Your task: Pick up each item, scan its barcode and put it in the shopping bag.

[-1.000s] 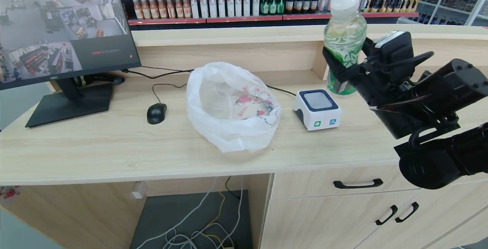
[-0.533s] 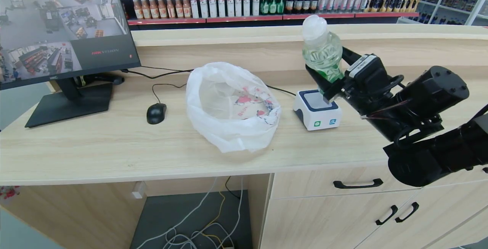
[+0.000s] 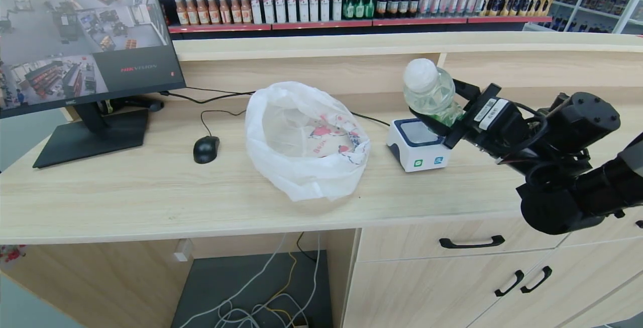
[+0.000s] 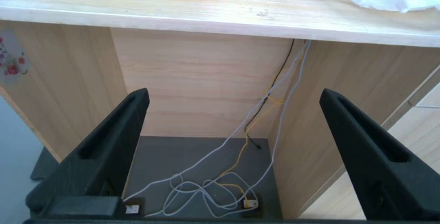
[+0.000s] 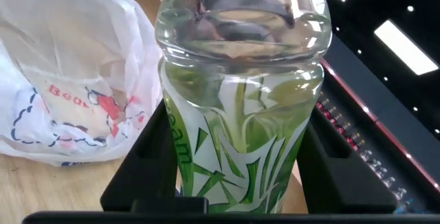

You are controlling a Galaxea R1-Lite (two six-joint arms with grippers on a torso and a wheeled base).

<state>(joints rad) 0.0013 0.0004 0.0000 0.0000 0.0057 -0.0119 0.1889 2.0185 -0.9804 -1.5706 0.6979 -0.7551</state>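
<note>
A clear bottle (image 3: 430, 90) with a white cap and a green leaf-patterned label is clamped in the right gripper (image 3: 443, 108). It is tilted just above the small white scanner (image 3: 418, 145). The white plastic shopping bag (image 3: 301, 139) sits open on the counter, near the scanner's left.

Glossy plastic bottle (image 3: 432, 92), crinkled plastic bag (image 3: 301, 177), matt wood-grain counter (image 3: 125, 187)

The right gripper (image 5: 240, 183) clamps a clear, green-labelled bottle (image 5: 242, 66); the white shopping bag (image 5: 62, 59) lies at its nine o'clock on the wooden counter (image 5: 48, 193).
</note>
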